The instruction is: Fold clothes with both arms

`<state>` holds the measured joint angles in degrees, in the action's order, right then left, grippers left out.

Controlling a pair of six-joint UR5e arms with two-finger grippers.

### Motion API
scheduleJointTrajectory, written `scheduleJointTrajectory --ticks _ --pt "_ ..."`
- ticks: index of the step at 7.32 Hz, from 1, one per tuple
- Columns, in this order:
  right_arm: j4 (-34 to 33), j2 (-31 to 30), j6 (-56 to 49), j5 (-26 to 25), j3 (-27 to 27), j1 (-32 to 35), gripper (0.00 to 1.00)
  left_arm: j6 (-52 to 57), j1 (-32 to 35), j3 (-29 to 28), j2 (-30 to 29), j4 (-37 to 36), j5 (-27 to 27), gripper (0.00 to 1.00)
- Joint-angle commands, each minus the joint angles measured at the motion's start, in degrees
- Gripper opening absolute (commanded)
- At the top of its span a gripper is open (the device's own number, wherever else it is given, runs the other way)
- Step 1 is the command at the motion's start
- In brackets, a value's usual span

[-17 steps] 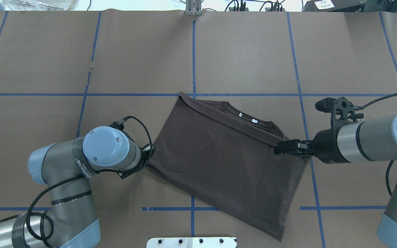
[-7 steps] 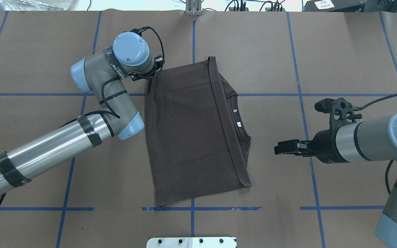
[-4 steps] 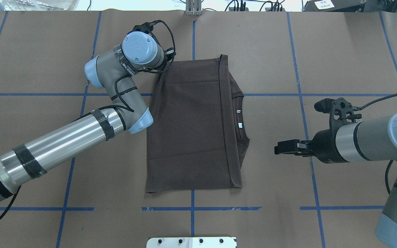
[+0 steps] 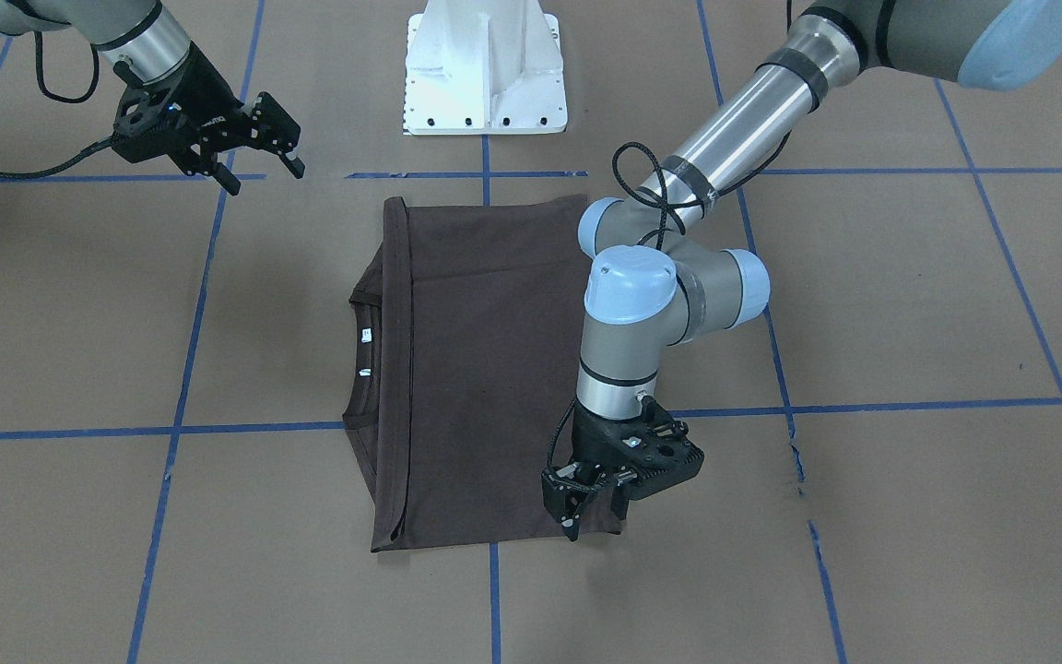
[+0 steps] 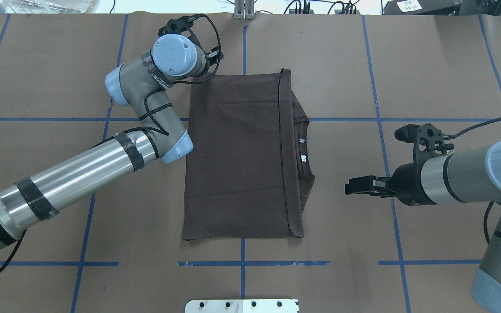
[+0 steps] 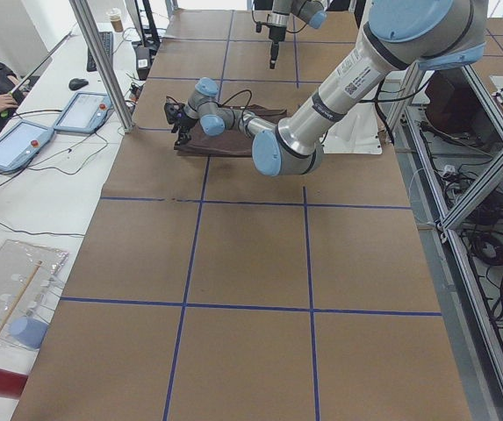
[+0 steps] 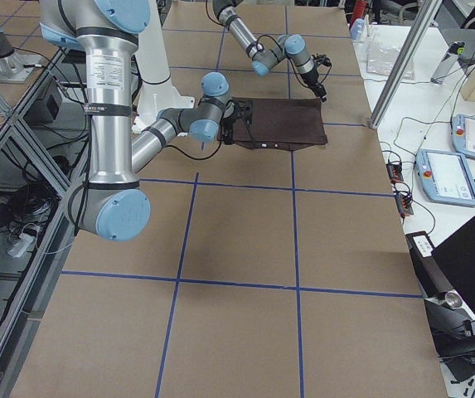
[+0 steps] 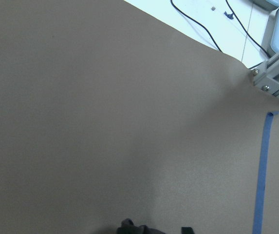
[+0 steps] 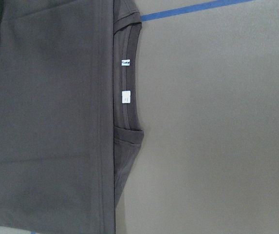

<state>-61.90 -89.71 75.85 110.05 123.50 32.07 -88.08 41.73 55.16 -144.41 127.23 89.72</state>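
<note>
The dark brown T-shirt lies folded flat mid-bench. The left gripper is at its far-left corner, opening to release the fabric; the right gripper hangs released, well apart to the right. The cloth looks thin and limp, so it will likely sag and slide, and corners or hems seem the best hold. The right wrist view shows the neck labels most clearly; the overhead hides the left fingers.

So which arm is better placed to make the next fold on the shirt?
Probably the left: its hand sits at the far corner of the T-shirt, opening to release it. The right hand hangs open, clear of the cloth.
</note>
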Motion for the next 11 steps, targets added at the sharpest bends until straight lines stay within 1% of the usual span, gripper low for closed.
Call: scheduleJointTrajectory --ticks 1,2,3,4,5,6,7,8,9,11 --pt "-4.9 5.0 -0.4 0.1 -3.0 0.0 1.00 6.0 2.7 7.5 1.7 -11.8 7.7 1.00" --pt "-10.6 8.9 -0.9 0.0 -3.8 -0.2 1.00 8.3 2.7 18.6 7.5 -18.7 7.9 1.00" --pt "-17.1 14.3 -0.9 -0.3 -5.8 -0.9 1.00 9.0 2.7 32.4 14.6 -23.7 7.9 1.00" --pt "-24.5 18.7 -1.1 -3.6 -7.0 -3.5 1.00 9.1 2.2 40.6 17.4 -29.1 8.2 1.00" --pt "-30.5 23.1 -3.0 -9.5 -9.0 -8.1 1.00 9.1 1.9 44.1 17.8 -33.1 11.5 1.00" --pt "-34.0 26.9 -3.2 -11.3 -12.5 -10.6 1.00 9.0 0.7 47.5 18.6 -35.0 12.1 1.00" --pt "-34.8 29.0 -3.3 -11.4 -15.9 -12.3 1.00 8.9 -1.0 50.1 20.4 -35.2 12.1 1.00" --pt "-34.9 30.7 -3.3 -11.4 -18.7 -13.2 1.00 8.6 -1.2 50.6 20.6 -35.2 12.1 1.00" --pt "-34.9 30.9 -3.3 -11.3 -20.5 -13.8 1.00 8.6 -1.3 50.5 20.8 -35.2 12.1 1.00" --pt "-39.4 31.3 -4.0 -10.3 -20.6 -14.2 1.00 8.3 -1.4 50.6 21.4 -35.1 12.1 1.00"
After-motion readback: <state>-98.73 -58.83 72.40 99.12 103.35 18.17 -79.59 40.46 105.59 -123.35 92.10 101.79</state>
